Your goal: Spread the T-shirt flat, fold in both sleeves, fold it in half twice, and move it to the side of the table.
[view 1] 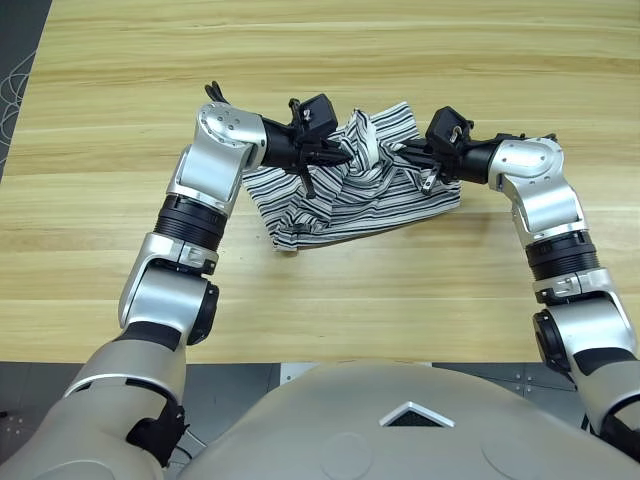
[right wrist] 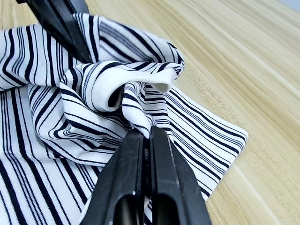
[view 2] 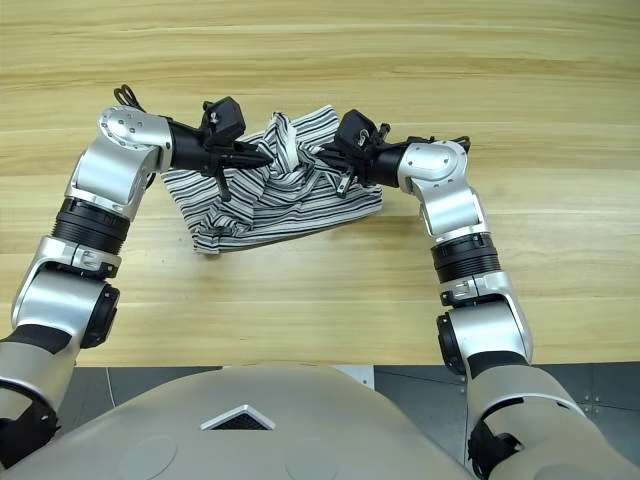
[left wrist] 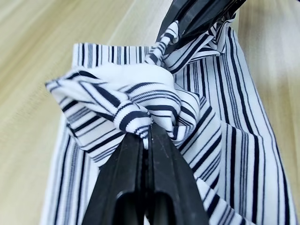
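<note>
A black-and-white striped T-shirt (view 1: pixel 330 205) lies bunched in a roughly folded heap on the wooden table (view 1: pixel 330 60). Both arms meet over its middle. My left gripper (view 1: pixel 345 157) is shut on a raised fold of the cloth from the left side; the pinch is plain in the left wrist view (left wrist: pixel 146 130). From the right, my right gripper (view 1: pixel 388 152) is shut on the same lifted bunch, seen close in the right wrist view (right wrist: pixel 143 132). Between the two grippers the fabric stands up in a crumpled peak (view 2: pixel 285 140).
Bare wood runs all around the shirt, with wide room toward the far edge and on both sides. The table's near edge (view 1: pixel 330 362) lies just in front of my body. Dark floor (view 1: pixel 20 60) shows past the left edge.
</note>
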You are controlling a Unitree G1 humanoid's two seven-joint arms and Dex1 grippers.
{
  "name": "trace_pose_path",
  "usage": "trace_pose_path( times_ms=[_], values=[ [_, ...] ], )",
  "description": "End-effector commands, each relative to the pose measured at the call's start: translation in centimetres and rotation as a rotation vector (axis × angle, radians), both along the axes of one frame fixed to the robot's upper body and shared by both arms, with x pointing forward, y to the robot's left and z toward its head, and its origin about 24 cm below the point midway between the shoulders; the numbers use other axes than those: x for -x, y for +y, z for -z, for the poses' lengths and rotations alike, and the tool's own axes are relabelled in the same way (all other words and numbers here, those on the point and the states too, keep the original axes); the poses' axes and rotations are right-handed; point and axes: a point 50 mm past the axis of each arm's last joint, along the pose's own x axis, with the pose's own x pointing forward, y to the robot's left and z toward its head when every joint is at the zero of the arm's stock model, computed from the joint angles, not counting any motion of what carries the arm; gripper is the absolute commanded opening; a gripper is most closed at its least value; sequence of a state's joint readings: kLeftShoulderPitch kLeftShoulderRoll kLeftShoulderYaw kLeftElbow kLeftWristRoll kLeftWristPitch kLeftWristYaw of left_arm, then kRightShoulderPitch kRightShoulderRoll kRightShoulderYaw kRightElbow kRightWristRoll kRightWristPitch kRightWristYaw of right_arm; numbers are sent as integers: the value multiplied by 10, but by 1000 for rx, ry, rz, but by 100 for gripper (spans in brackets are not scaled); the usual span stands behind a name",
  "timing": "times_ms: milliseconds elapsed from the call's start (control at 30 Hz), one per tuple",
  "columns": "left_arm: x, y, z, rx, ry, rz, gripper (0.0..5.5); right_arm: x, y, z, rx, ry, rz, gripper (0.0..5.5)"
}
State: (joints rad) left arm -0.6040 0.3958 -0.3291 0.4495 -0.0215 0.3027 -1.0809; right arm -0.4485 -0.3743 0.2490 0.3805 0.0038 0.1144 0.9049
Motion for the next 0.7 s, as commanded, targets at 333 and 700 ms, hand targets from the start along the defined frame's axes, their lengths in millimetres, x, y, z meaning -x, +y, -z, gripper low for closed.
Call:
trace_pose_path(
  times_ms=[333, 700],
  values=[
    [-4, -1, -11, -6, -14, 15, 10, -4, 0, -8, 6, -20, 1, 14],
    [-4, -1, -11, -4, -23, 15, 10, -4, -1, -7, 8, -19, -3, 14]
  ],
)
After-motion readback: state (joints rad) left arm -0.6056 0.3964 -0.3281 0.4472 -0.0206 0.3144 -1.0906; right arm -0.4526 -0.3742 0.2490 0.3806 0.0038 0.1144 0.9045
